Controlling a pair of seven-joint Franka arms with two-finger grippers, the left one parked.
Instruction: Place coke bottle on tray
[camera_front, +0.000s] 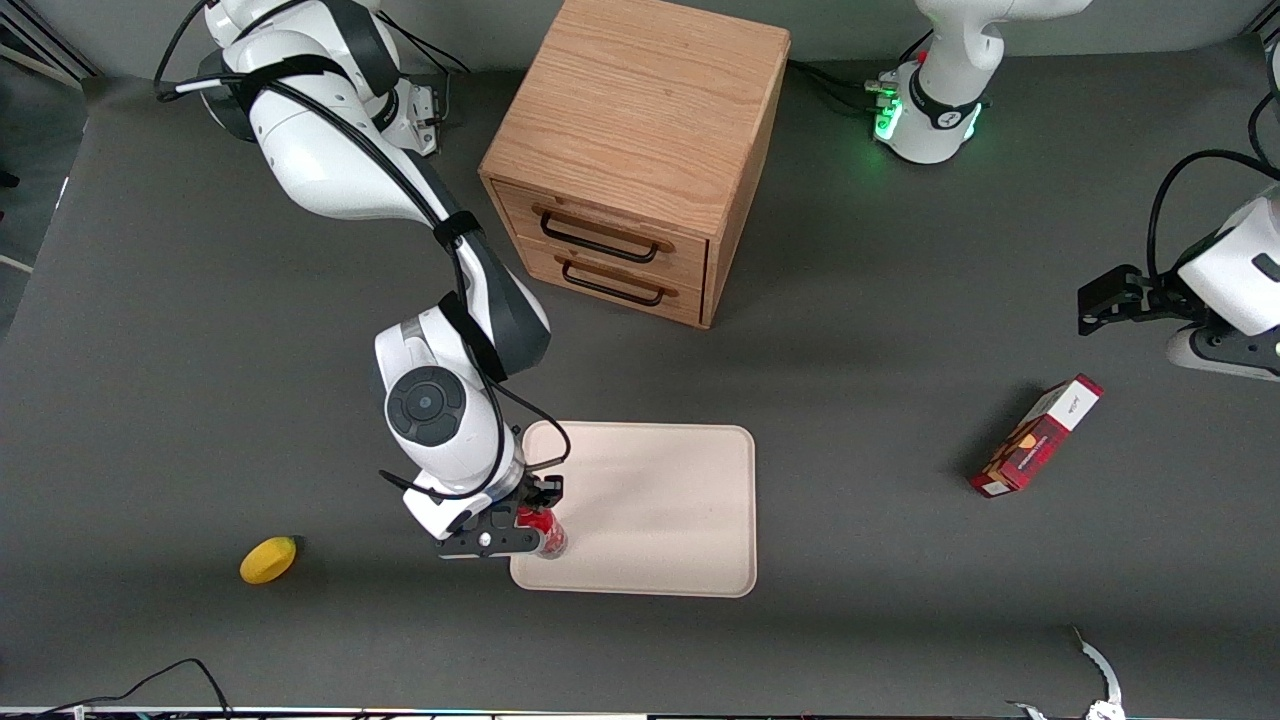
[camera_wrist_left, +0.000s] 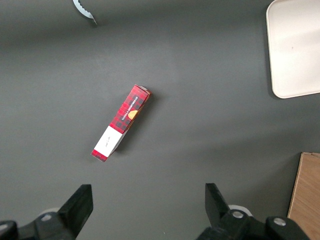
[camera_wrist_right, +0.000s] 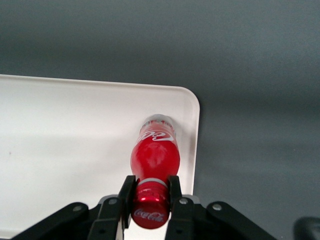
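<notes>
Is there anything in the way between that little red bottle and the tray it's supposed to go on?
Nothing visible. The tool grips the coke bottle at its neck, and the bottle is already over a corner of the tray, just inside the rim. The tray surface around it is bare.

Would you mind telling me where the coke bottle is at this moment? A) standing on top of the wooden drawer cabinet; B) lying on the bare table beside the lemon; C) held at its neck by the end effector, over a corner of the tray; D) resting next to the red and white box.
C: the end effector is shut on the neck of the coke bottle, whose base sits over a corner of the tray.
</notes>
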